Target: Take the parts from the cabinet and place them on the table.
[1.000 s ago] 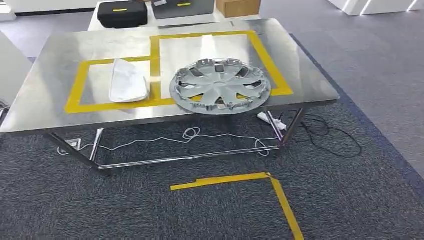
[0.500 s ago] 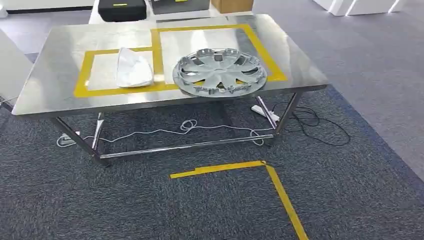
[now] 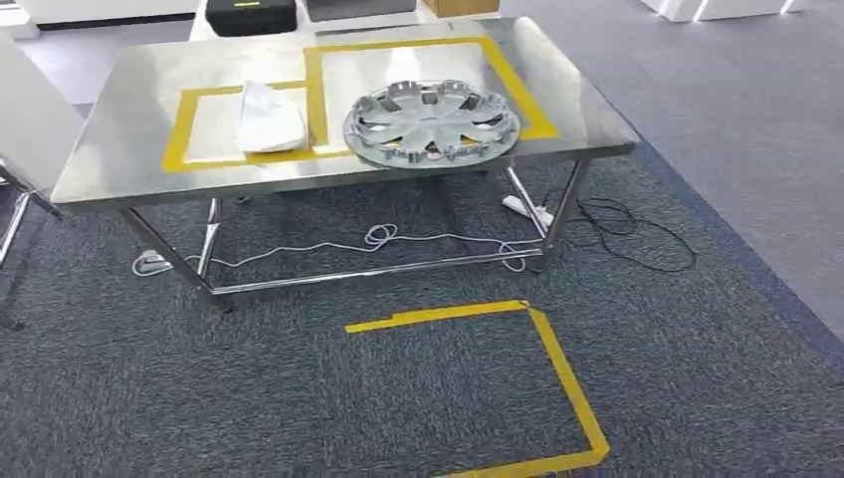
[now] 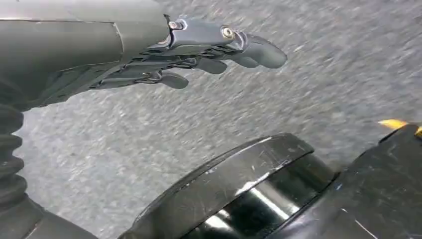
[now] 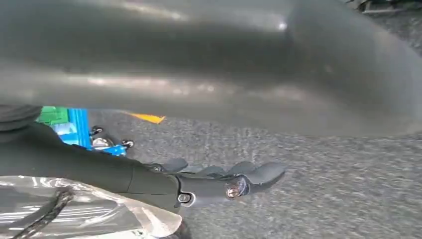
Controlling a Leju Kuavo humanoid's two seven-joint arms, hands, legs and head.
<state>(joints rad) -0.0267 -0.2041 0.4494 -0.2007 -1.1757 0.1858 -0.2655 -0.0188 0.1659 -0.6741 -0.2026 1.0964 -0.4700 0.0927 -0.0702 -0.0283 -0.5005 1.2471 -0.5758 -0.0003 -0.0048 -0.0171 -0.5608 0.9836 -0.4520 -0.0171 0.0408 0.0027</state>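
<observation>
A silver wheel cover (image 3: 431, 122) lies on the steel table (image 3: 119, 169), across the front edge of the larger yellow-taped rectangle. A white bagged part (image 3: 269, 118) sits inside the smaller taped rectangle to its left. In the left wrist view my left hand (image 4: 199, 55) hangs over grey carpet, fingers stretched out and apart, holding nothing. My right hand (image 5: 214, 181) hangs the same way above the carpet, fingers extended and empty.
A black case (image 3: 249, 15) stands behind the table. White cable (image 3: 378, 239) and a power strip (image 3: 527, 209) lie under it, with a black cable (image 3: 637, 239) to the right. Yellow tape (image 3: 557, 378) marks the carpet. A white panel (image 3: 30, 119) stands at left.
The whole picture has shifted: the camera has backed away from the table, which now sits higher and smaller in view, with more carpet and floor tape showing. The parts have not moved.
</observation>
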